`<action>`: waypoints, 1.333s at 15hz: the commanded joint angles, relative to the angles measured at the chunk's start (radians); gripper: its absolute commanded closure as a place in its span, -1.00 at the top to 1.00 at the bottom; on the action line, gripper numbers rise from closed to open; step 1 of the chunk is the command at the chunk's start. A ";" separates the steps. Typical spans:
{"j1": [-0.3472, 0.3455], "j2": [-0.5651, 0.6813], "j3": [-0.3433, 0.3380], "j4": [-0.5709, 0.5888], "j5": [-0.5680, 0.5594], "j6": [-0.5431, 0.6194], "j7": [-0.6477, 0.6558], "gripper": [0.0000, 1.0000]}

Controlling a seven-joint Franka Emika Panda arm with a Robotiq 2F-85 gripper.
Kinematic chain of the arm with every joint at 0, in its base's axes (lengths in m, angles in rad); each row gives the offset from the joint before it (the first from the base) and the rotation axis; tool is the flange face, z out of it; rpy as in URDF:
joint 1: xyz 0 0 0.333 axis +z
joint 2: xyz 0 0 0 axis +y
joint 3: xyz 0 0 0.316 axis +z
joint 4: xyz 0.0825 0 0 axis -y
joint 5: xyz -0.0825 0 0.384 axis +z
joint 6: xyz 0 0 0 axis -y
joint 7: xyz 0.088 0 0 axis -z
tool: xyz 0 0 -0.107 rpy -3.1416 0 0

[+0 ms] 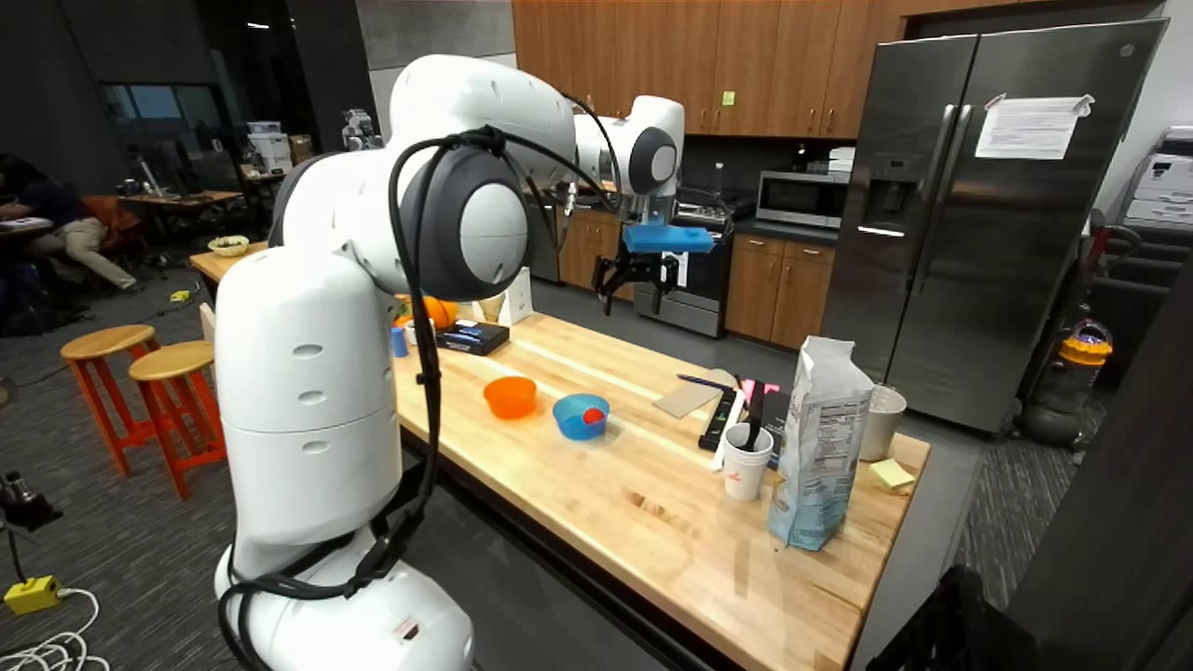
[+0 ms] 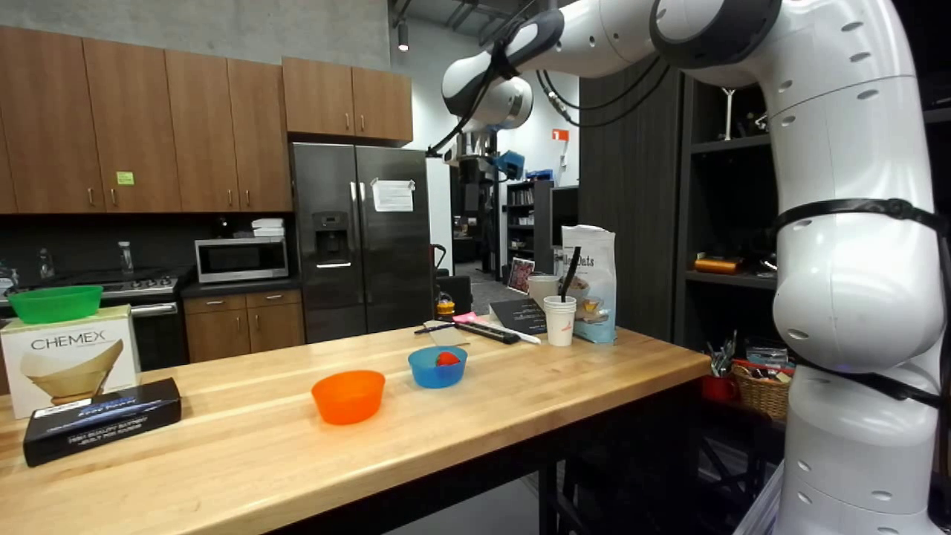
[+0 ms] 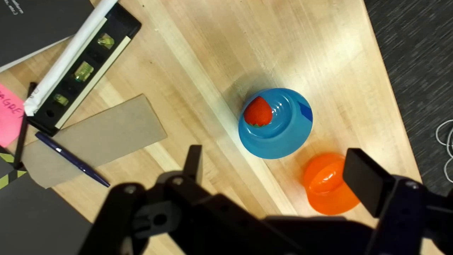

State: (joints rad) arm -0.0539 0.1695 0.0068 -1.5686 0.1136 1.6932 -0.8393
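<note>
Hand (image 3: 276, 159) spread wide — the red strawberry (image 3: 258, 111) sits well below it, in the blue bowl (image 3: 283, 143)

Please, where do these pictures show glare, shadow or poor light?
Wrist view: bright glints inside the blue bowl and the orange bowl, a soft shadow beside the blue bowl, pale glare on the tabletop. In an exterior view: the seated person is in dim light, hard to make out.

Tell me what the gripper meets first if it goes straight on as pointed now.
Likely the blue bowl holding the strawberry, roughly below the open gripper; depth is unclear, so the wooden tabletop beside it is possible.
</note>
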 commanded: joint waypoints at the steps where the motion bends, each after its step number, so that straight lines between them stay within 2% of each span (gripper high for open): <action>1: -0.012 0.026 0.004 -0.005 0.041 0.024 -0.039 1.00; 10: -0.016 0.135 0.041 0.066 0.064 -0.030 -0.183 1.00; 16: -0.025 0.136 0.063 0.094 0.171 -0.108 -0.331 1.00; 20: -0.015 0.133 0.069 0.096 0.186 -0.191 -0.405 1.00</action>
State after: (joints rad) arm -0.0586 0.2990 0.0645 -1.4928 0.2832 1.5626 -1.1884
